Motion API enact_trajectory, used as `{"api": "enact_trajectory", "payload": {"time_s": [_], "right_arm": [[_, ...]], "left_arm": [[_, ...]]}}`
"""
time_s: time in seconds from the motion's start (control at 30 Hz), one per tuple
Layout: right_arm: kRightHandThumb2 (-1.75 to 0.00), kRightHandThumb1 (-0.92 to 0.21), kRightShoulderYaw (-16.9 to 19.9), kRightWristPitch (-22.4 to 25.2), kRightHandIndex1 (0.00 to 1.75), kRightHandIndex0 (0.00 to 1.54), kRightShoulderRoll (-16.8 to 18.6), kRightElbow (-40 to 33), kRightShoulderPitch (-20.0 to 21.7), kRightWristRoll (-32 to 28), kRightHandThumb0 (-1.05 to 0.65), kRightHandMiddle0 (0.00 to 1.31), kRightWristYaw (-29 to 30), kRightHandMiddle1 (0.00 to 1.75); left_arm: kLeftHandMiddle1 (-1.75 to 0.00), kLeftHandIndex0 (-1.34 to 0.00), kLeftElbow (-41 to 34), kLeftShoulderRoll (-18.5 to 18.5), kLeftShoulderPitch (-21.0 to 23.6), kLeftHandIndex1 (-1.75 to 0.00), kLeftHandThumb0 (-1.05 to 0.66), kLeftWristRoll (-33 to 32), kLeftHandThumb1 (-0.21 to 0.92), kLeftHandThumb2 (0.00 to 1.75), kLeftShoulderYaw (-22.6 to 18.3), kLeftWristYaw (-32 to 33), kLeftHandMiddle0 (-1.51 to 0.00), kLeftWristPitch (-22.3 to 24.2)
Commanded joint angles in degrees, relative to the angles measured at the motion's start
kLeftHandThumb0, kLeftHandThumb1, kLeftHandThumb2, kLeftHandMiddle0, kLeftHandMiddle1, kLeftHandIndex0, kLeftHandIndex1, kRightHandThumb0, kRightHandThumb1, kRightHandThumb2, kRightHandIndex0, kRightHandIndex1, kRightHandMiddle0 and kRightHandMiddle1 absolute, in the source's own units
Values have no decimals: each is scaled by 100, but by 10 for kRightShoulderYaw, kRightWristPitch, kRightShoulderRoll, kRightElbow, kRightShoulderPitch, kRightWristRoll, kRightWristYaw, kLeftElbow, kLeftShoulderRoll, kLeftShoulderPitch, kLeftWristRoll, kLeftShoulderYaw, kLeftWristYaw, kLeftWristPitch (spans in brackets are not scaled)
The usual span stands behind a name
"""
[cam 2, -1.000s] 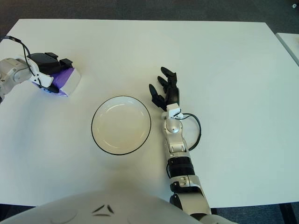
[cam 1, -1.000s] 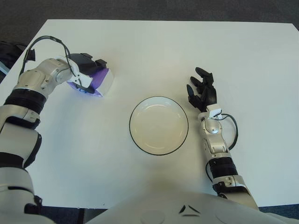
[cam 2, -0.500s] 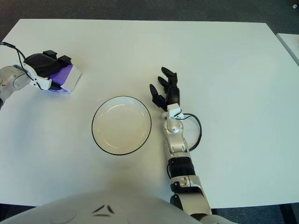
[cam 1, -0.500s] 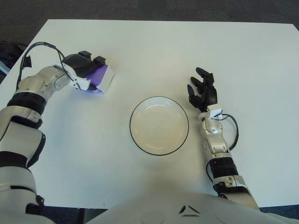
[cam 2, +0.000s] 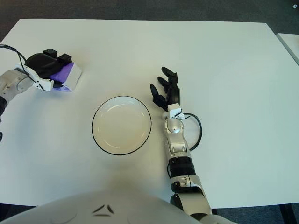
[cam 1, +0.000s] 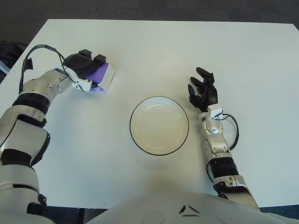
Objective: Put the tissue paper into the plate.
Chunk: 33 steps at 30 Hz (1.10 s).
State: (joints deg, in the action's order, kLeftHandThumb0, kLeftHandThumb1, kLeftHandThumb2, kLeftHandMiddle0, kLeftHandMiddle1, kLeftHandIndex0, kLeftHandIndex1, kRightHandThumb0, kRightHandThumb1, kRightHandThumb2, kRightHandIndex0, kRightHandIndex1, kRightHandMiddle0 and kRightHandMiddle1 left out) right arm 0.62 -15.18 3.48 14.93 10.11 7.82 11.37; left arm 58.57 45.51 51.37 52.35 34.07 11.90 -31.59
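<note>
A purple and white tissue pack (cam 1: pixel 103 77) lies on the white table at the far left. My left hand (cam 1: pixel 87 65) rests on top of it with its black fingers curled over the pack. An empty cream plate with a dark rim (cam 1: pixel 159 125) sits in the middle of the table, well to the right of the pack. My right hand (cam 1: pixel 202 90) rests on the table just right of the plate, fingers spread and holding nothing.
The white table (cam 1: pixel 243 60) ends at a dark floor at the back and on both sides. A cable loops off my left forearm (cam 1: pixel 42 84).
My left hand has shifted a little up and back with the tissue pack, which now lies flatter under the fingers. My right hand has not moved.
</note>
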Motion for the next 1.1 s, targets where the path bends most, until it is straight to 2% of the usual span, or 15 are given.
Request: {"api": "enact_trajectory", "payload": {"time_s": [0.0,0.33,0.6,0.73,1.07], "right_arm": [[-52,-88,9,41,51,32,-5,35,-47,-9,-52,0,-4,78],[-52,-88,11,40,53,32,-5,31,-49,-14,-51,0,-9,77],[-54,-86,12,40,55,31,-4,34,-47,-15,-50,0,-9,78],[-54,-86,11,41,55,30,-4,37,-46,-13,-51,0,-8,79],[-54,-85,9,43,55,29,-3,40,-44,-10,-51,0,-7,79]], "left_arm": [[-175,-59,20,-24,-28,-175,-47,32,33,129,33,12,-103,4],[-175,-60,28,-20,-12,-175,-47,47,32,130,57,42,-108,8],[-175,-62,2,5,6,-175,-48,59,30,133,56,86,-112,3],[-175,-63,-22,25,25,-175,-48,41,29,134,32,93,-114,-27],[-175,-64,-54,33,20,-175,-49,5,28,136,-19,123,-116,-66]]}}
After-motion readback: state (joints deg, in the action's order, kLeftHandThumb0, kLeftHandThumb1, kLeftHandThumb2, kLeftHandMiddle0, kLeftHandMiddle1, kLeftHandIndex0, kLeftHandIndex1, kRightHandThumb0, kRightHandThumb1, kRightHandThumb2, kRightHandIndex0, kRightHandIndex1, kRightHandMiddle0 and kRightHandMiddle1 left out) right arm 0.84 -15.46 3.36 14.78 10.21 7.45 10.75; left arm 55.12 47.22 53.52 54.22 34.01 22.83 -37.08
